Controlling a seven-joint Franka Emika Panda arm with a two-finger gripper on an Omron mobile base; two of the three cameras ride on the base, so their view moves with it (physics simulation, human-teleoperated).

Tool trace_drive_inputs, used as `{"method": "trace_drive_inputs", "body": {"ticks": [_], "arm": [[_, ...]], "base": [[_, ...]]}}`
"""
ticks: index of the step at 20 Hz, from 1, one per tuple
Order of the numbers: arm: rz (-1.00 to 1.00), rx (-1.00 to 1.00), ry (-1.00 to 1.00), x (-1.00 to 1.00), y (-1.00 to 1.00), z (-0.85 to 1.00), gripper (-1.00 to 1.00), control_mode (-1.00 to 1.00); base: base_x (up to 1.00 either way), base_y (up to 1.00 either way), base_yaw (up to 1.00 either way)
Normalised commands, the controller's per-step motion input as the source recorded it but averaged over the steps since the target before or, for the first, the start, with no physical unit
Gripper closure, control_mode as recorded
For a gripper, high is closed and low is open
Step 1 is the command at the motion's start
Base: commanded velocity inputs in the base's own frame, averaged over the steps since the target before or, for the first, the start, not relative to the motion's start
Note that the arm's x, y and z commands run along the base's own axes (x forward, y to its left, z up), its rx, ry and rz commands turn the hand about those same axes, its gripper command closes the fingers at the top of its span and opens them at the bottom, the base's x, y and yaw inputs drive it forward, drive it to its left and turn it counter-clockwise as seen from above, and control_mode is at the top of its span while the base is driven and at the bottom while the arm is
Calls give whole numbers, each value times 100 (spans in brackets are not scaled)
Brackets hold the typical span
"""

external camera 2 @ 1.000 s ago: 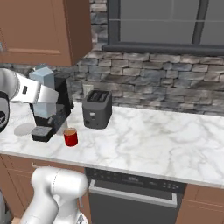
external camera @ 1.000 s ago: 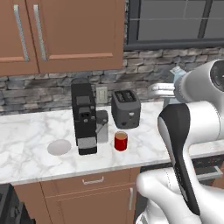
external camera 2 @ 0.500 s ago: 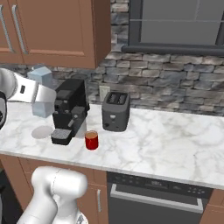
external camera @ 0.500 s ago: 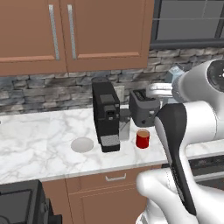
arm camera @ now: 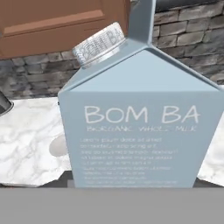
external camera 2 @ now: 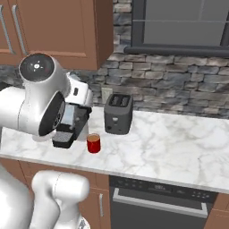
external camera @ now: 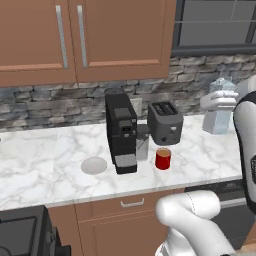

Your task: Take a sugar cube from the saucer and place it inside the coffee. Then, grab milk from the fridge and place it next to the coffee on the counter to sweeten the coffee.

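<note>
1. Riding in the gripper (external camera: 218, 112), the milk (external camera: 218, 115) hangs at the right edge of the left base view, up off the counter (external camera: 45, 155) and well right of the coffee (external camera: 163, 159). The jaws stand part-way apart and clamped on the carton's sides, judging from how the carton hangs at the hand; the fingertips themselves are hidden.

2. Over the last second the whole picture has slid: the coffee and the coffee machine (external camera: 121, 134) sat further left and now sit further right. That was the base driving, not the things moving. The carton kept its place against the arm.

3. My reading: the fetch from the fridge is done, and the arm is lining up for the set-down beside the cup.

4. The carton stands upright, long axis vertical. In the hand view its gabled top and cap (arm camera: 99, 43) sit at the upper middle of the frame, the printed face toward the camera.

5. Outward: the saucer (external camera: 93, 165) lies left of the machine, the toaster (external camera: 165, 122) behind the cup.
</note>
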Motion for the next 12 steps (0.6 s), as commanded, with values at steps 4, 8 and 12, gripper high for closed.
{"method": "trace_drive_inputs", "body": {"ticks": [4,8,12], "arm": [[55,4,10,3,-84,-18,100,-100],[54,1,5,3,-46,-30,100,-100],[40,5,3,13,-17,-31,100,-100]], "base": [[0,0,0],[0,0,0],[0,0,0]]}}
